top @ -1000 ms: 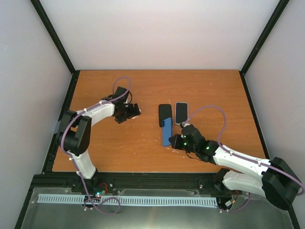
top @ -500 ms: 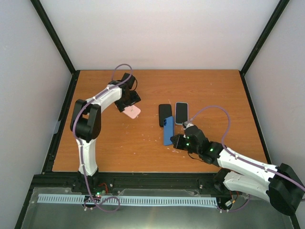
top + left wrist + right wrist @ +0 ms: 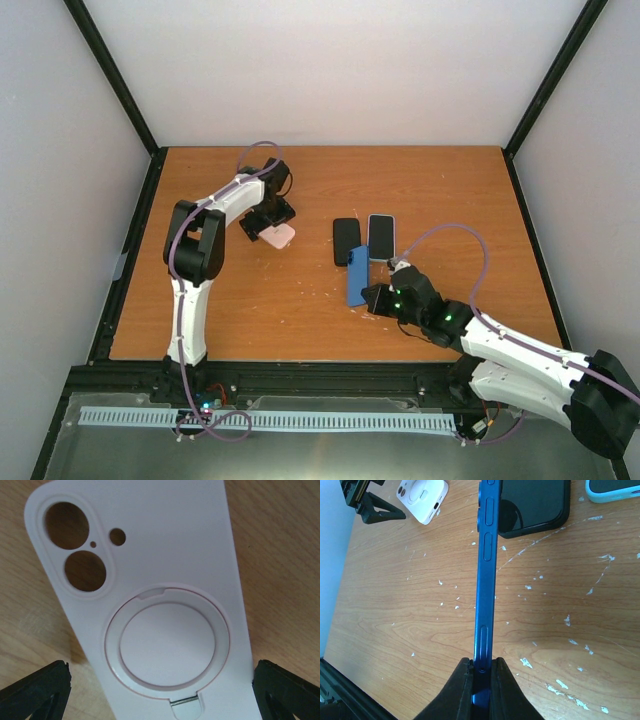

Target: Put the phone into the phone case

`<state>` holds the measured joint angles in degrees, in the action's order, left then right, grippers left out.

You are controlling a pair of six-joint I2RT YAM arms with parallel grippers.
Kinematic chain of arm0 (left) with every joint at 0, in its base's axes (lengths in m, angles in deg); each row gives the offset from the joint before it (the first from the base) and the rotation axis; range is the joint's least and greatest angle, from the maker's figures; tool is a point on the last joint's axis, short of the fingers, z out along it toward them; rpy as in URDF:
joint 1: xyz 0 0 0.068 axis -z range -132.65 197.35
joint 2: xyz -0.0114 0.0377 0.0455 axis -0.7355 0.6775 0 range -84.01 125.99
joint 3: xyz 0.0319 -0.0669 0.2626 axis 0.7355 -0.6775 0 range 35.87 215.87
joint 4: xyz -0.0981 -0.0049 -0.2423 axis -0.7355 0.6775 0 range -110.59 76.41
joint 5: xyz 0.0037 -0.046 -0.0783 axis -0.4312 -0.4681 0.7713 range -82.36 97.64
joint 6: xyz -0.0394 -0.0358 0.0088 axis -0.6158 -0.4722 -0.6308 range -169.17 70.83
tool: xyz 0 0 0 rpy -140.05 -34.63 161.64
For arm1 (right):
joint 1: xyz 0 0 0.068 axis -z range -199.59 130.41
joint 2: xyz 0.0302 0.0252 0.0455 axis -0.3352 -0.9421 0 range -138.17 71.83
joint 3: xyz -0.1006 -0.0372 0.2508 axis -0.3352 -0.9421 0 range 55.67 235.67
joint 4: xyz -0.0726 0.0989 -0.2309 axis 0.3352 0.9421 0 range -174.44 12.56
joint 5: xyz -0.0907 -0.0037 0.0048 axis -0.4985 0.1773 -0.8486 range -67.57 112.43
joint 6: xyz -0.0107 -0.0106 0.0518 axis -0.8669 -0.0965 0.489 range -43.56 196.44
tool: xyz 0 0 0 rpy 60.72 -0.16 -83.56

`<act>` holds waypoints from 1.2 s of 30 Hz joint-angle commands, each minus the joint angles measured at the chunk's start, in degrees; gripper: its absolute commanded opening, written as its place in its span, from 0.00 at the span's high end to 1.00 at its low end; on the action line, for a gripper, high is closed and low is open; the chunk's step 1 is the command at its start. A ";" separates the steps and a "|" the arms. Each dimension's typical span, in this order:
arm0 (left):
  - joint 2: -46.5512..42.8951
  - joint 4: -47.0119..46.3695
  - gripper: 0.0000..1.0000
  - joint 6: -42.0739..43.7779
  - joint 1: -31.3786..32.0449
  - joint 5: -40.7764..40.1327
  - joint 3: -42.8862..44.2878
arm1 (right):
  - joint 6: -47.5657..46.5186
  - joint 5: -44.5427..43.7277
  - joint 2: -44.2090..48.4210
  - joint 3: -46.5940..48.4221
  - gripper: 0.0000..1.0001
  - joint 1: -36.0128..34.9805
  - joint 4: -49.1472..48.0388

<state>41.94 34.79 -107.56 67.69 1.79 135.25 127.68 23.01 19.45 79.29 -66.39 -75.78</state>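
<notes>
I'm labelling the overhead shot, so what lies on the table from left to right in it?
Pale phone case → black phone → phone with the light-blue rim. The blue phone overlaps the black one, so I skip it.

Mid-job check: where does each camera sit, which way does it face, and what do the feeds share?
Top external: above and behind the robot, looking down on the table; both arms show whole, left gripper open at the white case, right gripper clamping the blue phone.
Left wrist: looks down onto the white case; only its open fingertips show.
Right wrist: looks along the edge-up blue phone pinched between its fingers.
Shared: all three show the white case.
</notes>
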 commanded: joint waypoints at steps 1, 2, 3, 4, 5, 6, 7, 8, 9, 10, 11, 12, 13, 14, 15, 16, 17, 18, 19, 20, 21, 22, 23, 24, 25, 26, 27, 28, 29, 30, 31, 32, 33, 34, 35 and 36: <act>1.63 -0.27 0.01 -0.84 0.05 0.02 2.25 | -0.85 -1.43 1.24 0.36 0.97 -0.26 -2.03; 1.89 -0.51 0.01 -0.80 0.01 0.65 2.30 | -0.76 -1.38 1.23 0.21 0.97 -0.30 -2.07; 2.26 -0.60 0.00 -0.71 0.05 1.00 2.37 | -0.69 -1.37 1.23 0.02 0.97 -0.30 -2.12; 2.68 -0.41 0.00 -0.80 0.03 1.21 2.48 | -0.57 -1.39 1.35 -0.12 0.97 -0.26 -2.16; 3.13 -0.14 0.00 -0.91 0.05 1.20 2.63 | -0.57 -1.44 1.46 -0.21 0.97 -0.30 -2.14; 3.50 -0.09 0.01 -0.93 0.05 1.01 2.66 | -0.60 -1.54 1.55 -0.23 0.97 -0.28 -2.08; 3.79 0.05 0.01 -0.90 0.05 0.73 2.62 | -0.59 -1.67 1.72 -0.19 0.97 -0.30 -1.97; 4.10 0.25 0.01 -1.04 0.00 0.48 2.66 | -0.73 -1.78 1.75 -0.05 0.97 -0.29 -1.80; 4.31 0.46 0.01 -1.12 -0.03 0.36 2.67 | -0.73 -1.87 1.85 0.16 0.97 -0.26 -1.50; 4.44 0.46 0.02 -1.11 -0.03 0.32 2.58 | -0.80 -1.97 1.84 0.24 0.97 -0.30 -1.32; 4.52 0.63 0.03 -1.11 -0.04 0.30 2.57 | -0.81 -2.01 1.92 0.25 0.97 -0.30 -1.29; 4.51 0.78 0.05 -1.00 -0.06 0.50 2.48 | -0.78 -2.01 2.05 0.23 0.97 -0.30 -1.21; 4.30 0.81 0.06 -0.65 -0.04 0.86 2.24 | -0.68 -2.01 2.17 0.22 0.97 -0.30 -1.08; 3.93 0.77 0.07 -0.25 -0.04 1.33 1.83 | -0.63 -2.10 2.42 0.16 0.97 -0.30 -0.92; 3.26 0.60 0.08 0.22 -0.04 1.93 1.23 | -0.55 -2.16 2.72 0.15 0.97 -0.29 -0.55; 2.27 -0.30 0.09 0.82 0.01 2.61 -0.34 | -0.48 -2.30 3.09 0.10 0.97 -0.30 -0.24; 1.02 -1.14 0.10 1.36 0.04 3.20 -1.94 | -0.41 -2.41 3.53 0.11 0.97 -0.30 0.13; -0.58 -1.97 0.11 1.78 0.16 3.81 -3.75 | -0.36 -2.50 4.12 0.11 0.97 -0.30 0.59; -2.98 -2.82 0.12 1.92 0.26 4.18 -5.95 | -0.30 -2.72 4.70 -0.03 0.97 -0.30 0.94; -4.77 -3.87 0.13 2.20 0.50 4.72 -8.19 | -0.24 -2.90 5.27 -0.06 0.97 -0.28 1.51; -6.81 -5.06 0.14 2.57 0.76 5.30 -10.40 | -0.25 -3.15 5.86 -0.18 0.97 -0.29 1.87; -8.62 -6.28 0.16 2.83 1.03 5.90 -12.87 | -0.13 -3.35 6.47 -0.35 0.97 -0.30 2.15; -10.63 -7.64 0.16 3.18 1.36 6.85 -15.24 | -0.04 -3.56 6.99 -0.57 0.97 -0.28 2.51; -12.66 -9.14 0.17 3.34 1.63 8.24 -17.89 | 0.07 -3.74 7.55 -0.73 0.97 -0.28 2.74; -14.51 -10.97 0.18 3.70 1.95 9.95 -20.41 | 0.27 -3.85 7.97 -0.88 0.97 -0.29 2.92; -16.52 -13.03 0.18 4.05 2.25 12.00 -23.30 | 0.36 -3.82 8.38 -1.01 0.97 -0.28 3.00; -18.23 -14.98 0.18 4.27 2.59 14.17 -25.82 | 0.48 -3.80 8.69 -1.09 0.97 -0.17 3.10; -20.07 -16.77 0.19 4.56 2.98 16.35 -28.10 | 0.63 -3.74 9.05 -0.97 0.97 -0.21 3.38; -21.87 -18.28 0.19 4.83 3.48 18.15 -30.10 | 0.78 -3.65 9.27 -0.83 0.97 -0.23 3.87; -23.47 -19.46 0.19 5.00 4.39 19.22 -31.66 | 1.08 -3.51 9.51 -0.66 0.97 -0.21 4.44; -25.17 -20.62 0.19 5.15 5.55 19.83 -32.99 | 1.41 -3.33 9.76 -0.63 0.97 -0.24 4.95; -26.59 -21.67 0.19 5.39 6.79 20.77 -33.98 | 1.93 -2.80 10.02 -0.66 0.97 -0.20 5.11; -27.76 -22.81 0.19 5.70 8.03 22.07 -34.73 | 2.46 -2.18 10.32 -0.76 0.97 -0.25 5.10; -28.83 -24.07 0.19 5.88 9.14 23.65 -35.49 | 2.81 -1.43 10.56 -0.85 0.97 -0.30 4.94; -29.82 -25.51 0.18 5.75 10.82 24.95 -36.35 | 3.18 -0.81 10.83 -0.97 0.97 -0.30 4.89; -30.75 -27.42 0.18 5.49 11.91 26.37 -37.49 | 3.43 -0.39 10.92 -1.02 0.97 -0.28 5.06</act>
<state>15.60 16.62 -103.45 75.25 20.26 99.86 129.30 21.48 28.60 78.52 -66.39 -69.20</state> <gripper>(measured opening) 0.832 0.065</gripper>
